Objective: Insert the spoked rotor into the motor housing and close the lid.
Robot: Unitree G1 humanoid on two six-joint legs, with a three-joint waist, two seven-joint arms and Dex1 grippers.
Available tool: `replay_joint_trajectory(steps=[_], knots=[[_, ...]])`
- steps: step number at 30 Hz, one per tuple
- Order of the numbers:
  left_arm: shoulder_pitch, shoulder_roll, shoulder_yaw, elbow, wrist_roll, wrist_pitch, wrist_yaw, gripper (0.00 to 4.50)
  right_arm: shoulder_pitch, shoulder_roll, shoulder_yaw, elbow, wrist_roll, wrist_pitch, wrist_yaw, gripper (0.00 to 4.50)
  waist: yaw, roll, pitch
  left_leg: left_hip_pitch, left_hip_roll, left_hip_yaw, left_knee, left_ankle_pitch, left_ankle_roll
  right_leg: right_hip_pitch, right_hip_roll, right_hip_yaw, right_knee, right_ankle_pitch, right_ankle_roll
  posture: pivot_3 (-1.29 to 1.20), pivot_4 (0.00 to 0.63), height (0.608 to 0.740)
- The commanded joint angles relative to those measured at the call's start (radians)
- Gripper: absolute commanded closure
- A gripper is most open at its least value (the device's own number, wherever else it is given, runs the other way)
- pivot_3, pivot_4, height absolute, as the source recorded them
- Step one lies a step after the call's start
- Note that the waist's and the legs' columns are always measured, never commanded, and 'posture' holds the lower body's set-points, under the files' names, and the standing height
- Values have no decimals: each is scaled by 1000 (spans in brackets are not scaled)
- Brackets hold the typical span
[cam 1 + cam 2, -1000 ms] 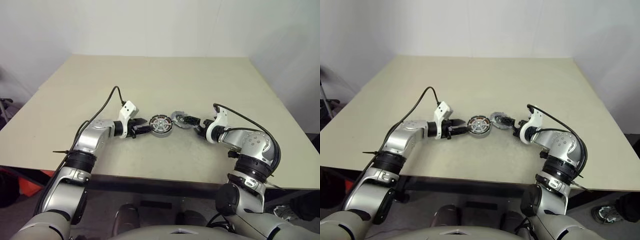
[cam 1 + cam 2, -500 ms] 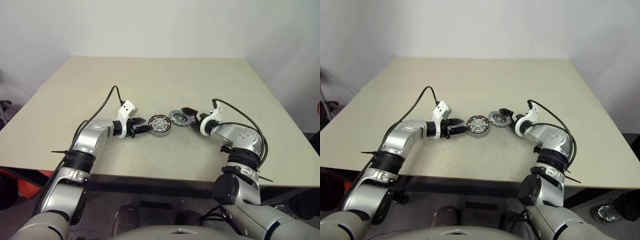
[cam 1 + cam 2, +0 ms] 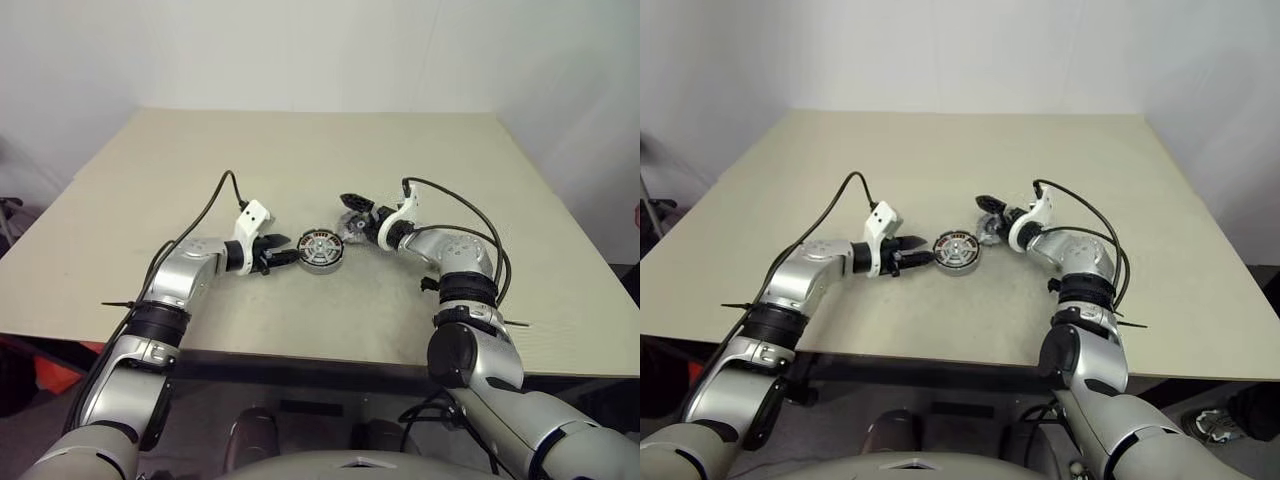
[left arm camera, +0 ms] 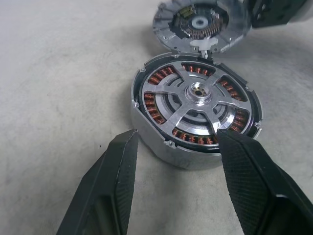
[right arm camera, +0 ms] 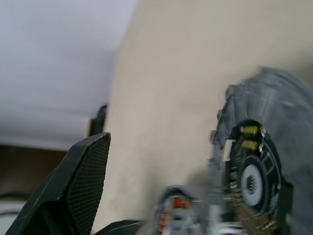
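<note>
My left pincer point(image 4: 175, 138) is spread, its two tips above the counter point(image 3: 300, 150) right at the near wall of the motor housing point(image 4: 151, 143). They flank that edge and do not reach around it, and I cannot say how firmly they touch. The housing sits flat near the middle of the counter. The spoked rotor point(image 4: 198, 95) is already down inside it, and copper windings show between its spokes.

My right pincer point(image 3: 350, 213) comes in from the other side, spread wide. One finger point(image 5: 83, 181) stands clear of the lid point(image 4: 198, 22). The lid is tipped up on edge just behind the housing, with its inner face turned toward the rotor. Whether it is truly carried or just propped against the other finger, I can't tell.

I judge that only the closing is left. To do it well I would:
- Keep the left tips in place so the housing can't slide.
- Level the lid before lowering it, and centre its hole over the rotor's hub.
- Set it down flat, not hinged over from one edge, since a tilted lid could catch on the rim or nudge the housing.
- Let go only once it sits flush all round.
</note>
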State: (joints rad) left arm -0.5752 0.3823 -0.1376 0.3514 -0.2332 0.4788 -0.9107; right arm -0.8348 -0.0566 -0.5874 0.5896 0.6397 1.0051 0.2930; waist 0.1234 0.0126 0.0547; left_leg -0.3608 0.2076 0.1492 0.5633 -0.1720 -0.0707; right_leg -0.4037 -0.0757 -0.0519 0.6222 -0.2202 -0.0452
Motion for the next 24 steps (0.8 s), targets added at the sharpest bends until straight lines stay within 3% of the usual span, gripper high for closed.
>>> replay_joint_trajectory(steps=[1,5,12,16,18,24], knots=[[-12,13,24,-9,-2,-14,3,1752,4,8,78,-185,92,80,76,25,1,0,0,0,0,0,0,0,0,0,0,0,0,0,0,0,0,740],[-4,9,21,-8,2,-18,7,1752,56,10,155,-331,128,139,98,25,3,0,0,0,0,0,0,-1,2,0,1,0,-1,0,0,0,0,740],[-29,9,36,23,3,-25,20,1752,107,2,262,-393,94,149,66,25,3,0,0,0,0,0,1,-1,2,0,0,0,-1,0,0,0,0,740],[-30,42,62,24,-10,-22,-2,1752,164,-39,415,-482,-3,-4,139,25,2,0,0,-1,0,0,1,-1,2,0,0,0,-2,0,1,0,0,740],[-30,62,80,37,-10,-26,-3,1752,193,-82,545,-493,-143,-175,163,25,2,0,0,-2,0,0,1,-1,2,-1,0,0,-2,0,1,0,0,740],[-14,86,109,48,-8,-31,3,1752,219,-121,730,-382,-393,-545,193,25,0,0,0,-3,0,0,2,-1,2,-1,0,0,-2,0,1,0,0,740]])
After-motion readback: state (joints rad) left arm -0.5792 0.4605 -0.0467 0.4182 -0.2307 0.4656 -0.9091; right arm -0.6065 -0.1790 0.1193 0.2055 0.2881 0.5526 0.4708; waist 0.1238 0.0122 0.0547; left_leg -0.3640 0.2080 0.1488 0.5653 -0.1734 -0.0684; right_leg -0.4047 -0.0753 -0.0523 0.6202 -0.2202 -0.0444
